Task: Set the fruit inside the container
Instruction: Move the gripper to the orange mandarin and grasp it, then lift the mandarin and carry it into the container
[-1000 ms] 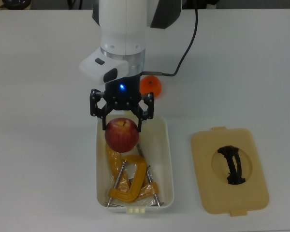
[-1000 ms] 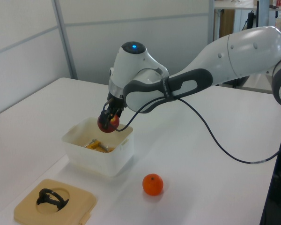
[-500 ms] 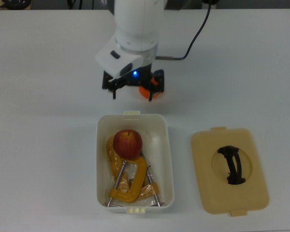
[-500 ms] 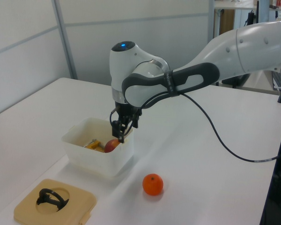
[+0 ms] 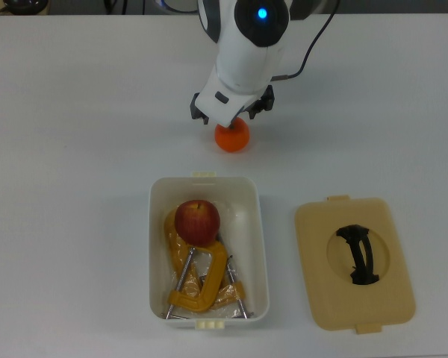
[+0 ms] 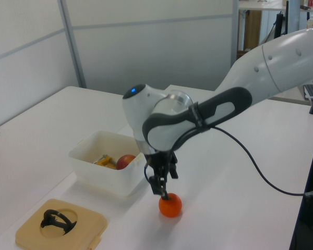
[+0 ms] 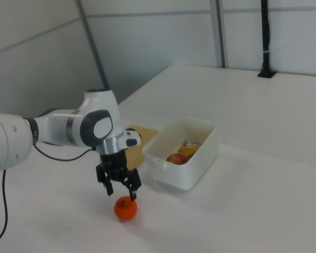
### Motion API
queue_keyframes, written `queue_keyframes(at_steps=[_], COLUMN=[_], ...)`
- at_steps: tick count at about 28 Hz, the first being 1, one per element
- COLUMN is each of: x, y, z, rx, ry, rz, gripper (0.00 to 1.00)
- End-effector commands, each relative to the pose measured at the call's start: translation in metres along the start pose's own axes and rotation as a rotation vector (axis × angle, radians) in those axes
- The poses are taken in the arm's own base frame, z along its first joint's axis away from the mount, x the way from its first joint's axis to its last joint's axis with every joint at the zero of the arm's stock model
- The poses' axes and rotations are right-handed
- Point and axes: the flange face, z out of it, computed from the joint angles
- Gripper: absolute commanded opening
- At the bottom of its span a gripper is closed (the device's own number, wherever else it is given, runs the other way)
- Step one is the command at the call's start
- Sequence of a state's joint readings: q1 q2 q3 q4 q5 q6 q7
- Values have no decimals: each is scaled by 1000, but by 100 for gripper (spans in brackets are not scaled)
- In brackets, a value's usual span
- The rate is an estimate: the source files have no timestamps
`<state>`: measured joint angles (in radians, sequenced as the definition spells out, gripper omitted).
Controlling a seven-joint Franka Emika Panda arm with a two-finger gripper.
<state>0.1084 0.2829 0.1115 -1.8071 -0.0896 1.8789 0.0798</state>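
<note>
You are looking at a broad white desk with wide bare stretches on every side of the work area. The white Panda arm reaches down over it. In the top view, a white rectangular tub sits near the bottom centre, well inside the desk's edges. Inside it, a dark red apple rests on top of yellow-orange C-clamps. A flat beige lid with a black handle lies apart from the tub on the top view's right. The orange sits on the bare desk just beyond the tub's far short end. Your gripper hovers directly above the orange, its fingers spread apart and gripping nothing.
</note>
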Motion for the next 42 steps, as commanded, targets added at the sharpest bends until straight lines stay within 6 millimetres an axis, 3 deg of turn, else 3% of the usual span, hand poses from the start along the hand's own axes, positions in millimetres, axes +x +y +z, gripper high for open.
queue_keyframes(at_steps=[1,3,9,11,12,14,16,17,20,21,27,32,38,40,42], x=[-6,-6,1,2,3,3,2,3,1,3,14,26,53,60,68], y=[-4,-6,-12,-11,-11,-9,-7,-3,5,9,26,35,40,42,41], z=[30,45,59,58,55,47,39,20,-8,-30,-85,-105,-107,-102,-95], rx=[-10,-13,-5,-4,-4,-3,-4,-6,-10,-11,-15,-32,-5,-14,-43], ry=[-4,-9,19,31,37,49,61,93,127,168,284,368,572,610,643], rz=[-46,-53,-51,-49,-47,-44,-41,-33,-20,-11,21,34,134,153,157], gripper=[100,100,97,78,57,44,38,37,37,37,37,37,38,42,53])
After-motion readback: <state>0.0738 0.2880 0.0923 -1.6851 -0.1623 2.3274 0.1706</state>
